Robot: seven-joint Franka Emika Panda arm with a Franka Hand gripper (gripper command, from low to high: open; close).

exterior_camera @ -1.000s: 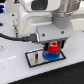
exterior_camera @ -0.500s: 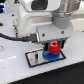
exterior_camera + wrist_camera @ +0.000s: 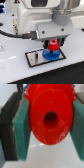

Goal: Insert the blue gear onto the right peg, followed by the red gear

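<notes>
The red gear (image 3: 54, 46) is held just right of centre in the exterior view, directly above the blue gear (image 3: 50, 54), which already lies on the plate (image 3: 34, 59) at its right end. The right peg's tip is visible between the gears. In the wrist view the red gear (image 3: 50, 114) fills the frame, clamped between two teal pads (image 3: 22, 131), its centre hole facing the camera. The gripper (image 3: 55, 45) is closed on the red gear. The second step appears to be in hand: the blue gear seems seated, the red one not yet released. A straight descent with the hole kept over the peg is called for next, then release. The white tabletop (image 3: 15, 70) spreads across the lower frame.
</notes>
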